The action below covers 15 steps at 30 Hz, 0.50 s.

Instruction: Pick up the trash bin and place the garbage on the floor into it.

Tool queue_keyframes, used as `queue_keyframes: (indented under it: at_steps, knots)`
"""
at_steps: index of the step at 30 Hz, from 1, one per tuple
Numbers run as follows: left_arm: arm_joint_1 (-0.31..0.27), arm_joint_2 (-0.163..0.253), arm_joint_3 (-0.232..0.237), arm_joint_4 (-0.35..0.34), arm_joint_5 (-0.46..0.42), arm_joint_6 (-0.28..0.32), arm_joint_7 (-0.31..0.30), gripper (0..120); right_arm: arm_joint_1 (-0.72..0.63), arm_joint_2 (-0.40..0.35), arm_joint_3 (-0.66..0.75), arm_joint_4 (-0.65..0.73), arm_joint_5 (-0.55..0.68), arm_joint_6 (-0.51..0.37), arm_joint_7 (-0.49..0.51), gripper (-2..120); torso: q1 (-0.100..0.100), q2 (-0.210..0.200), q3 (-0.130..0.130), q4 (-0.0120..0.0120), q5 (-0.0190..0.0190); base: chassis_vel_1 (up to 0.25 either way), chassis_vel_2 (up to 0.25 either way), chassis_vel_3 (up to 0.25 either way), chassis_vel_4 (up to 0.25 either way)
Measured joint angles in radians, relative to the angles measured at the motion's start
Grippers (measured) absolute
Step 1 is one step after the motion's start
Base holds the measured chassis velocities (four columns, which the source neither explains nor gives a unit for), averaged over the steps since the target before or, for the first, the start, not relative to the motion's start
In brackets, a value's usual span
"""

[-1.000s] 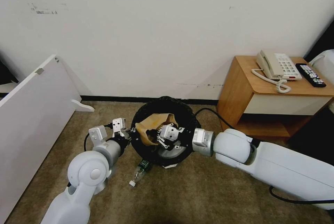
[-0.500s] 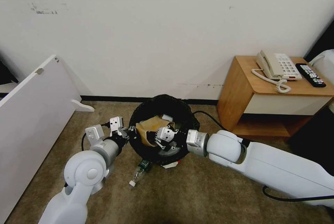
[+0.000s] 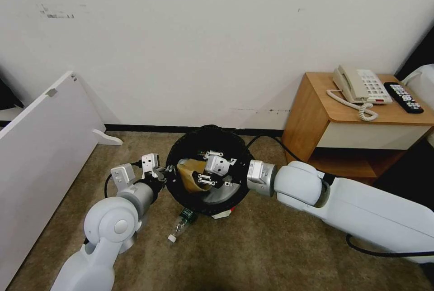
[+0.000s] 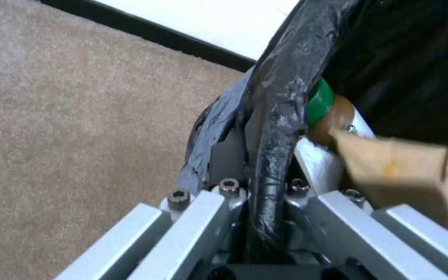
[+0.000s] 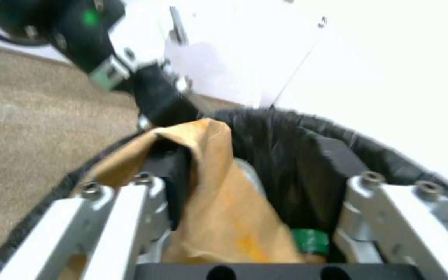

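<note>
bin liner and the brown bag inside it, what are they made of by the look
The liner of the trash bin looks like thin black plastic film: glossy, creased, folded over the rim where the left hand clamps it. The brown bag looks like matte kraft paper: it keeps stiff folds and has a greasy-looking yellow stain. It lies between the open fingers of the right hand.

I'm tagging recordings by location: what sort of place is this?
Probably a hotel room or bedroom: a wooden bedside table against the wall carries a corded desk phone and a TV remote, and short-pile carpet covers the floor where a small lined trash bin is being filled.
</note>
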<state>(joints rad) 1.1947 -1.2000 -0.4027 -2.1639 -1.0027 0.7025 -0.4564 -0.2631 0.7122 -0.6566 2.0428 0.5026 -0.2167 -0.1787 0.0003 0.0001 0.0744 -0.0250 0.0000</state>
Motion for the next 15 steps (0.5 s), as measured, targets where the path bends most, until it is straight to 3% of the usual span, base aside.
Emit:
queue_keyframes:
  at_steps: [6,11,15]
  knots:
    - [-0.001,-0.003,0.000,0.003,0.002,-0.001,-0.010,1,0.020,-0.016,0.001,0.034,0.017,-0.006,-0.001,73,0.000,0.000,0.000,-0.0001,0.0000,0.000,0.000,0.000,0.000]
    - [0.000,-0.004,-0.005,0.002,0.000,-0.002,-0.027,1,0.027,-0.049,0.018,0.067,0.030,-0.011,-0.004,96,0.000,0.000,0.000,-0.0001,0.0000,0.000,0.000,0.000,0.000]
    - [0.004,-0.002,-0.012,0.002,-0.002,-0.004,-0.033,1,0.019,-0.069,0.039,0.082,0.036,-0.011,-0.005,100,0.000,0.000,0.000,-0.0001,0.0001,0.000,0.000,0.000,0.000]
